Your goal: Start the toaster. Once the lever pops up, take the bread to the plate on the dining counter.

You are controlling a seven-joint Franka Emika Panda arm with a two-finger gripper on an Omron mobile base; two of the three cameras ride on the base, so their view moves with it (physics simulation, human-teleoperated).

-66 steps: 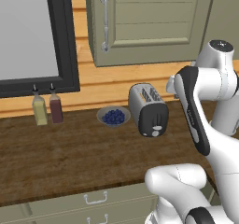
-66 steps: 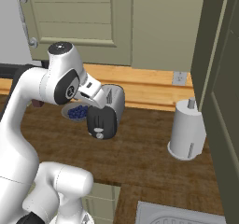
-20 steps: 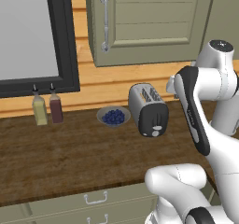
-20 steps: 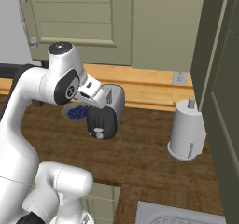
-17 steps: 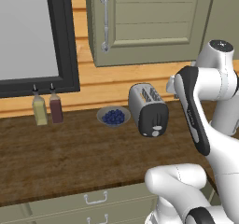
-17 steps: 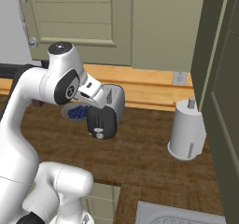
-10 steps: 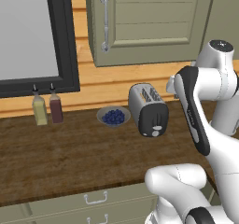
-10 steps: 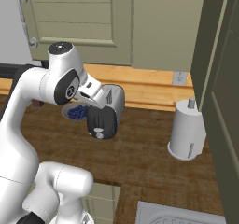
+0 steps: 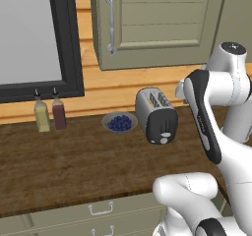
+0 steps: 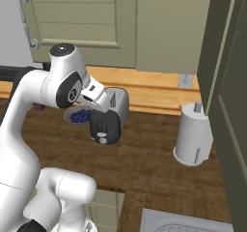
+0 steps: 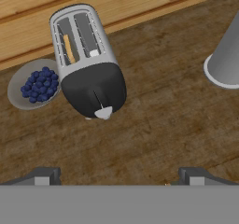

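Silver two-slot toaster (image 11: 87,59) and grey bowl (image 11: 18,97) on the wood worktop (image 11: 168,120)

A tan bread slice (image 11: 68,48) sits in one slot; blueberries (image 11: 38,84) fill the bowl; the gripper (image 11: 119,176) stands spread wide, empty.

Wood worktop (image 9: 74,166), drawers set below the front edge. Toaster (image 9: 156,115) is placed toward the back edge, black end panel turned to the front. Grey bowl of blueberries (image 9: 119,123) sits just beside it. Two bottles (image 9: 43,116) are stood near the back edge, well apart from the bowl. White paper towel roll (image 10: 193,134) is stood upright past the toaster's other side.
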